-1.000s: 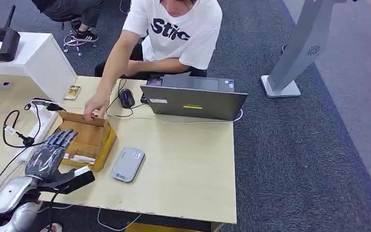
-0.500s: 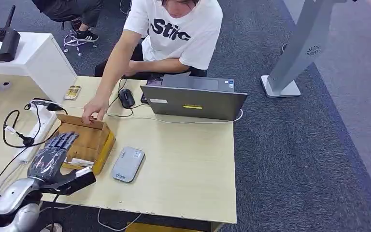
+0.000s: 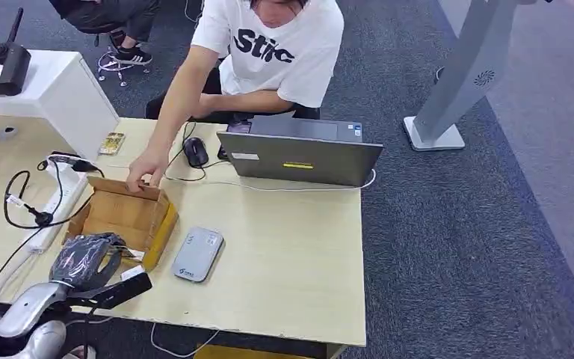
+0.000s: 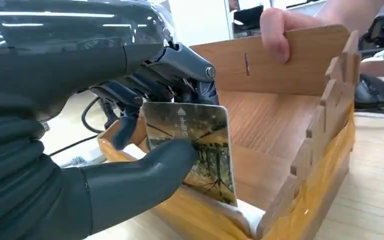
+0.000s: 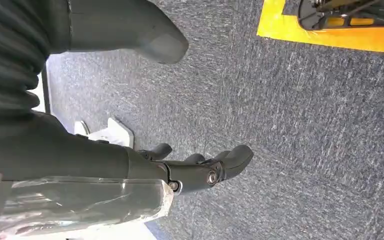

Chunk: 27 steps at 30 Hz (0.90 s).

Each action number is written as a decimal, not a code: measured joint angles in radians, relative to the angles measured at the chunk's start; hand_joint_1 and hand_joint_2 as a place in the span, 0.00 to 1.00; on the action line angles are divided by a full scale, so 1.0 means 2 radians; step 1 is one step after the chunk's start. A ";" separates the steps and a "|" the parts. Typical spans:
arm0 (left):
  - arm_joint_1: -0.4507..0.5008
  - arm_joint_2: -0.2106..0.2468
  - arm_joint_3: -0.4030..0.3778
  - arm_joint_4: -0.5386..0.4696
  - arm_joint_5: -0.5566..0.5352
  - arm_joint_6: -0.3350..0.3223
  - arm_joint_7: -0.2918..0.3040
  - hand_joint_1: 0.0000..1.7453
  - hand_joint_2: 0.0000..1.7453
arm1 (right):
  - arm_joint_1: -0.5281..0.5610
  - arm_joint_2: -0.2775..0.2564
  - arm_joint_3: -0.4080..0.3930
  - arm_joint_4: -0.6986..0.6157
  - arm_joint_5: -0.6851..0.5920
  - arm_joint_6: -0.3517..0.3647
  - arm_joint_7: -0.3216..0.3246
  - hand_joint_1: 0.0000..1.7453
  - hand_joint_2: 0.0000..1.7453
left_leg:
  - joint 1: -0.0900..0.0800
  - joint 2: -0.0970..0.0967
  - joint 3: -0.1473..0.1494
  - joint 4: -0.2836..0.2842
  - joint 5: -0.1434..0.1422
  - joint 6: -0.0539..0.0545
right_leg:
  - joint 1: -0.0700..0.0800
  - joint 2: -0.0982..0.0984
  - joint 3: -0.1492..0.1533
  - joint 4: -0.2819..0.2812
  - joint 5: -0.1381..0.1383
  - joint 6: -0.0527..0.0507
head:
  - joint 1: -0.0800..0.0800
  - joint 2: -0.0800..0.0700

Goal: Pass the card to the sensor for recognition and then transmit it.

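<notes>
My left hand [image 3: 86, 258] hovers at the near edge of the wooden box [image 3: 131, 217] and pinches a card [image 4: 200, 150] between thumb and fingers. The card is printed with a picture and stands upright just inside the box's near wall [image 4: 300, 200]. The grey card sensor [image 3: 197, 254] lies flat on the table to the right of the box. My right hand [image 5: 200, 170] hangs over dark carpet, fingers apart and holding nothing.
A person's hand [image 3: 146, 166] steadies the box's far wall. Behind it lie a mouse [image 3: 195, 151] and a laptop [image 3: 299, 153]. A power strip with cables [image 3: 52, 198] runs along the left. A white cabinet [image 3: 52, 93] stands at the back left.
My left hand has pulled back from inside the box toward the table's near edge, its fingers curling closed on the card. The person's hand keeps hold of the box.
</notes>
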 joint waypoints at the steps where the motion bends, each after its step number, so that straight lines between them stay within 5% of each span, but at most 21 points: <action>1: 0.000 0.000 0.000 0.000 0.000 0.000 0.000 1.00 1.00 | 0.000 0.000 0.000 0.000 0.000 0.000 0.000 0.00 1.00 | 0.000 0.000 0.000 0.000 0.000 0.000 | 0.000 0.000 0.000 0.000 0.000 0.000 | 0.000 0.000; 8: 0.000 0.002 0.001 -0.001 0.009 0.004 -0.003 1.00 1.00 | 0.000 0.000 0.000 0.000 0.000 -0.002 -0.001 0.00 1.00 | 0.000 0.000 0.000 0.000 0.000 0.000 | 0.000 0.000 0.000 0.000 0.000 0.000 | 0.000 0.000; 27: -0.069 0.073 0.056 -0.103 -0.009 0.015 0.013 1.00 1.00 | 0.003 0.000 -0.012 0.000 -0.007 -0.010 -0.009 0.00 1.00 | 0.000 0.000 0.000 0.000 0.000 0.000 | 0.000 0.000 0.000 0.000 0.000 0.000 | 0.000 0.000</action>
